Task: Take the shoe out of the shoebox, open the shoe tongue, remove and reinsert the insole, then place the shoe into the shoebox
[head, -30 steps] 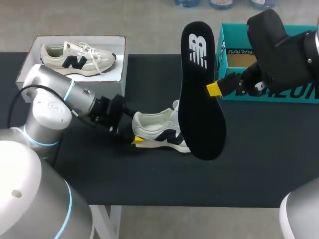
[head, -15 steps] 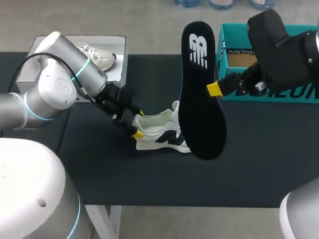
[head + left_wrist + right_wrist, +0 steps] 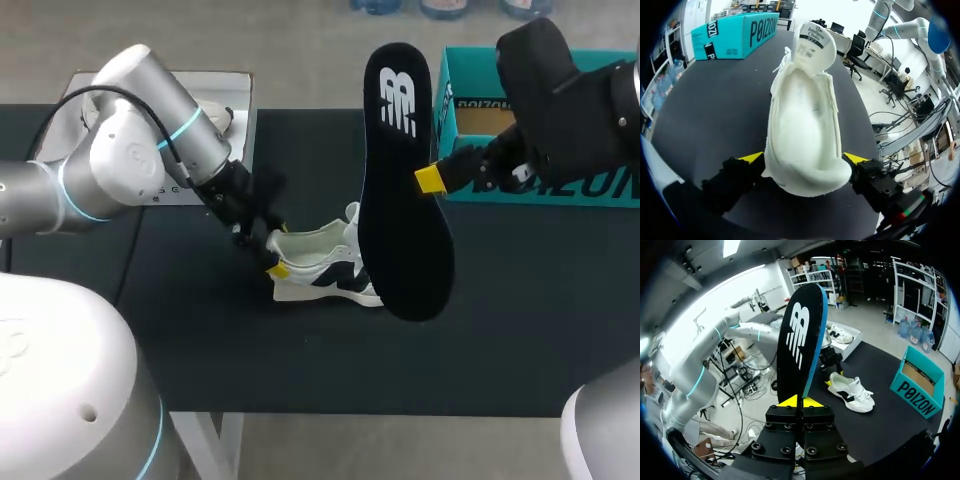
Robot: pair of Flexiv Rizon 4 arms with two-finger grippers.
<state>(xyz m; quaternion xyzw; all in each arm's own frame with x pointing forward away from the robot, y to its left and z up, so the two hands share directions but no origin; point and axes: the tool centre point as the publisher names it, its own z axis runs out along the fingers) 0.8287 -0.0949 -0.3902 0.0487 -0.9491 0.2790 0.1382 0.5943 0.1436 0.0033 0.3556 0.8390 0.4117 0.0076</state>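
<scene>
- The shoe (image 3: pixel 320 265) stands on its sole on the table (image 3: pixel 500 330), tongue pulled up and mouth open. My left gripper (image 3: pixel 276 267) clamps its heel from both sides. If that hold is weak, I expect the shoe to skid once the insole pushes in.
- The insole (image 3: pixel 405 180) hangs upright above the shoe's toe end, pinched at one edge by my right gripper (image 3: pixel 432 180). It may swing, buckle, or snag the tongue.
- The shoebox (image 3: pixel 470 85) sits beyond the shoe, near my right arm, which could knock it.
</scene>
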